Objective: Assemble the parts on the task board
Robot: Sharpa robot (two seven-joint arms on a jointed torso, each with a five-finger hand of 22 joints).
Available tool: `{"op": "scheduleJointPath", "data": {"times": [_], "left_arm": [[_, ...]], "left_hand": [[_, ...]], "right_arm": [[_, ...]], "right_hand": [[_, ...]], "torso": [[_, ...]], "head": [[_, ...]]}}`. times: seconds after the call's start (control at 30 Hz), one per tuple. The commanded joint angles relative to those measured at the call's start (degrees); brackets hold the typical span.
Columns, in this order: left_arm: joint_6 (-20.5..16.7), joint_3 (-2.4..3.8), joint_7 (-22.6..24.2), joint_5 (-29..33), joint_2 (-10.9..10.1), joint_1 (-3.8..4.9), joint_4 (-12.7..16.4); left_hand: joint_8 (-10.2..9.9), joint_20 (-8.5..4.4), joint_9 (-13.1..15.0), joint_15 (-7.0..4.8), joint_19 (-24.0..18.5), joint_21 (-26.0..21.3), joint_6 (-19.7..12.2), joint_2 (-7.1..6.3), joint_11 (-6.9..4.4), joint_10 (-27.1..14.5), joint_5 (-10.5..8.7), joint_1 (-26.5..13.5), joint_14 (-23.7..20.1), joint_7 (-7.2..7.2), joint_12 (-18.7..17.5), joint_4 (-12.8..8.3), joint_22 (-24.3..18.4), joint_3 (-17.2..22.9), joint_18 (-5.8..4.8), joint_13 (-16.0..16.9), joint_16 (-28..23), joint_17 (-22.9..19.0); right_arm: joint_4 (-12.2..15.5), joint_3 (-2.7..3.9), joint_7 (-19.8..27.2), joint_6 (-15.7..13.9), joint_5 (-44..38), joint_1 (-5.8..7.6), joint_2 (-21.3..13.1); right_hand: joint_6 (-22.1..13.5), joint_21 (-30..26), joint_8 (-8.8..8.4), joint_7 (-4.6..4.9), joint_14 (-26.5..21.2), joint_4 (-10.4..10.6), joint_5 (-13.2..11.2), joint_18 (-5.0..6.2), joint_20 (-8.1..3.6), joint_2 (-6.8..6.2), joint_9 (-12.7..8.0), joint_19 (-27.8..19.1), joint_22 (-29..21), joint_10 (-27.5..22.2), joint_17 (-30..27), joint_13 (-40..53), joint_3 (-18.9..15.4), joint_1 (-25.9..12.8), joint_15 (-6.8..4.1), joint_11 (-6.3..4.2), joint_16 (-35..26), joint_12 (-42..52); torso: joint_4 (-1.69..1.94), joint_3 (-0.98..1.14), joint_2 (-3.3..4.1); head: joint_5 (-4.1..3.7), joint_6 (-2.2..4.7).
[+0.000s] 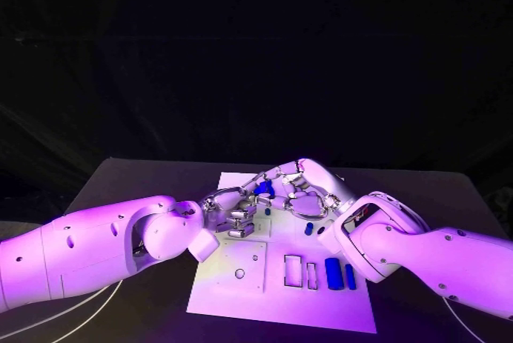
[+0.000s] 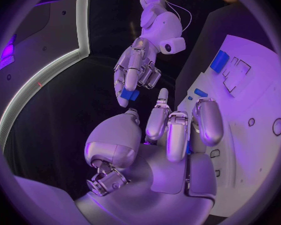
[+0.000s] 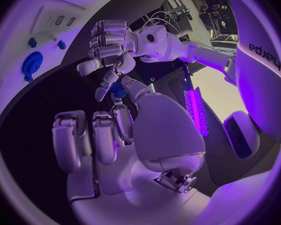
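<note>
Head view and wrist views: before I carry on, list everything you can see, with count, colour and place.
table: one, black, under everything.
board: one, white, in the middle of the table, with rectangular slots and a small hole near its front edge.
long pieces: two, blue, lying side by side on the board's near right part.
small piece: one, blue, on the board just beside the right wrist.
round piece: one, blue, on the board.
held piece: one, blue, pinched above the board in the right hand's fingers.
right hand: one, silver, over the board's far end.
left hand: one, silver, fingers curled, close beside the held piece.
</note>
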Motion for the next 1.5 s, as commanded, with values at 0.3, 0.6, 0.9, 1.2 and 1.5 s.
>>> {"op": "scheduleJointPath", "data": {"times": [0.3,0.6,0.9,1.2,1.5], "left_arm": [[1.3,0.04,2.7,4.3,-0.2,-0.03,-0.7],[4.4,0.04,1.9,4.1,-0.1,-0.03,-0.7],[5.9,0.11,2.3,3.7,-0.3,-0.02,-0.4],[6.0,0.14,2.6,3.7,-0.5,-0.02,-0.3],[5.8,0.15,2.6,3.6,-0.6,-0.02,-0.4]], "left_hand": [[0.0,-0.24,0.5,0.36,0.5,0.8,1.4,1.06,-0.29,0.5,0.09,-2.5,5.3,-0.39,0.5,0.1,1.0,2.8,-1.18,0.3,0.1,12.5],[0.5,-0.56,1.1,-0.07,1.4,1.8,2.8,1.02,-0.77,1.0,0.07,-3.4,5.3,-1.0,1.2,0.0,3.0,5.7,-1.54,1.1,0.1,12.6],[0.4,-0.63,1.2,-0.13,1.8,2.2,2.7,1.01,-0.8,1.2,0.06,-3.4,5.3,-1.01,1.3,0.1,3.8,6.2,-1.7,1.3,0.1,12.6],[0.3,-0.66,1.2,-0.14,1.9,2.3,2.7,1.03,-0.81,1.3,0.07,-3.4,5.3,-1.02,1.4,0.1,4.1,6.5,-1.75,1.4,0.1,12.6],[0.3,-0.72,1.3,-0.2,2.0,2.5,2.9,1.0,-0.88,1.3,0.07,-3.5,5.3,-1.1,1.5,0.0,4.3,7.4,-1.79,1.5,0.1,12.6]], "right_arm": [[1.3,0.03,0.5,0.1,-0.2,-0.28,-0.8],[0.7,0.02,0.4,0.3,-0.2,-0.38,-0.5],[-0.4,-0.08,0.3,0.9,-0.2,-0.95,0.4],[-0.5,-0.12,0.2,1.2,-0.2,-1.49,0.4],[-0.6,-0.14,0.2,1.2,0.0,-1.62,0.1]], "right_hand": [[0.5,0.4,0.37,-0.06,6.0,-0.1,0.2,-0.75,-0.25,-0.37,0.1,5.0,13.4,0.5,15.1,2.7,0.1,0.0,-0.37,-0.19,0.2,0.2],[0.5,0.4,0.37,-0.06,6.0,-0.1,0.2,-0.75,-0.25,-0.37,0.1,5.0,13.4,0.5,15.1,2.7,0.1,0.0,-0.37,-0.19,0.2,0.2],[0.7,0.4,0.44,-0.11,6.0,-0.2,0.2,-0.75,-0.27,-0.35,0.1,5.0,13.4,0.5,15.1,2.8,0.1,0.0,-0.4,-0.22,0.2,0.3],[0.8,0.5,0.49,-0.15,6.0,-0.2,0.3,-0.77,-0.29,-0.31,0.2,5.0,13.4,0.6,15.1,2.9,0.2,0.1,-0.42,-0.26,0.2,0.4],[0.8,0.4,0.51,-0.16,6.0,-0.2,0.2,-0.76,-0.3,-0.32,0.2,5.0,13.4,0.6,15.1,2.9,0.1,0.1,-0.43,-0.26,0.2,0.4]], "torso": [[-0.09,0.06,-0.05],[0.02,0.07,0.0],[-0.05,0.09,0.04],[-0.06,0.06,-0.01],[-0.06,0.05,-0.02]], "head": [[-0.29,-0.12],[-0.38,-0.01],[-0.07,-0.26],[0.04,-0.52],[-0.1,-0.6]]}}
